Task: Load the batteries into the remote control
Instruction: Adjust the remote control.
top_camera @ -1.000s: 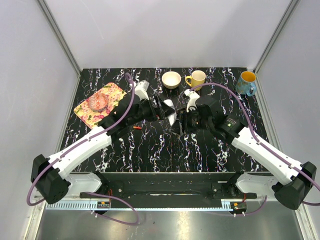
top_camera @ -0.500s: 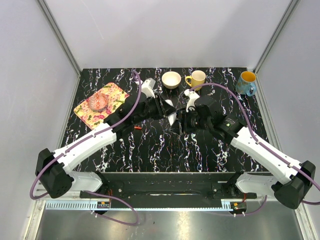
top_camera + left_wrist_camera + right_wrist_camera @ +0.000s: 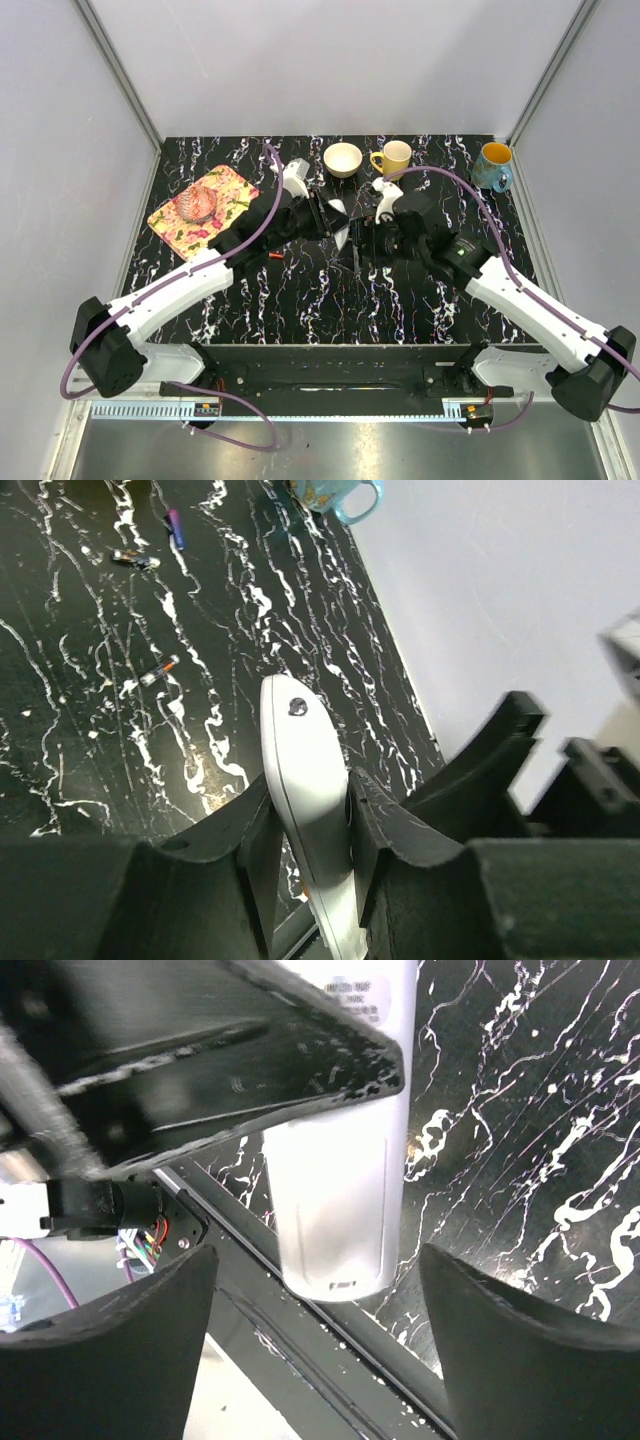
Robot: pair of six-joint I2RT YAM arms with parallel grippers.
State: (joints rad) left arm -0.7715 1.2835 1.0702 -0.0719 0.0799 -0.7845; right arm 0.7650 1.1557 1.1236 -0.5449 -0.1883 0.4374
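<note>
As left gripper (image 3: pixel 310 792) clamps remote control (image 3: pixel 293 735), tray (image 3: pixel 232 184) holds pinkish lump (image 3: pixel 197 203).

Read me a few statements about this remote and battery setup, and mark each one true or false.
1. The left gripper is shut on the remote control. True.
2. The right gripper has its jaws clamped on the remote control. False: they stand open, clear of it on either side.
3. Loose batteries lie on the table. True.
4. The cream bowl sits on the floral mat. False: it stands on the table beside the yellow mug.
</note>
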